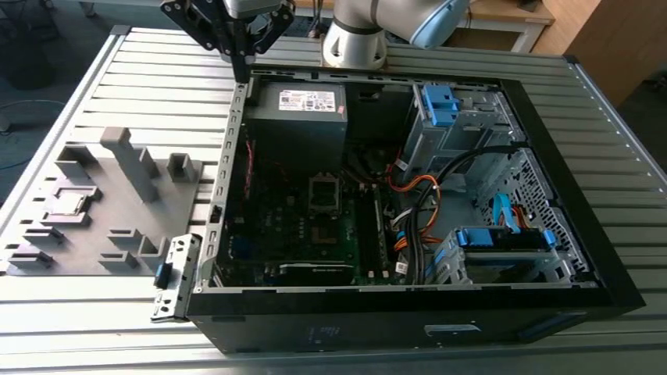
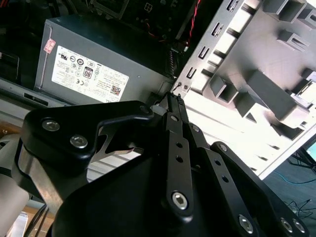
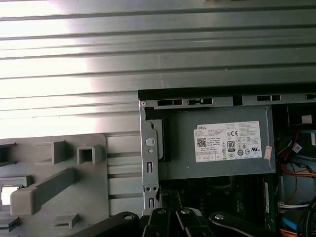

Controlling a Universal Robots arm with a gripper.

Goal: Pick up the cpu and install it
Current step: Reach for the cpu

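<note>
Lying nearest, computer case [image 1: 396, 312]: on its side on the slatted metal worktop [image 1: 105, 344], side panel off, motherboard [image 1: 302, 234] exposed.
Tray [image 1: 105, 226]: grey plastic, just beside the case on the exterior view's left.
Cpu [image 1: 68, 203]: flat in a square recess of the tray, shiny metal top facing up; it is square, so no long axis shows, and its edges run roughly with the tray's edges. In the first wrist view it shows as a bright square [image 3: 7, 194].
Cpu to end effector: well apart, with the cpu nearer the camera and further to the exterior view's left.
Power supply [image 1: 297, 117]: grey box with a white label in the case's far corner.
End effector [image 1: 242, 70]: over the case's far corner beside the power supply; fingertips pressed together, gripping nothing, as seen in the second wrist view [image 2: 176, 101].
Arm [image 1: 360, 39]: white, behind the case.
</note>
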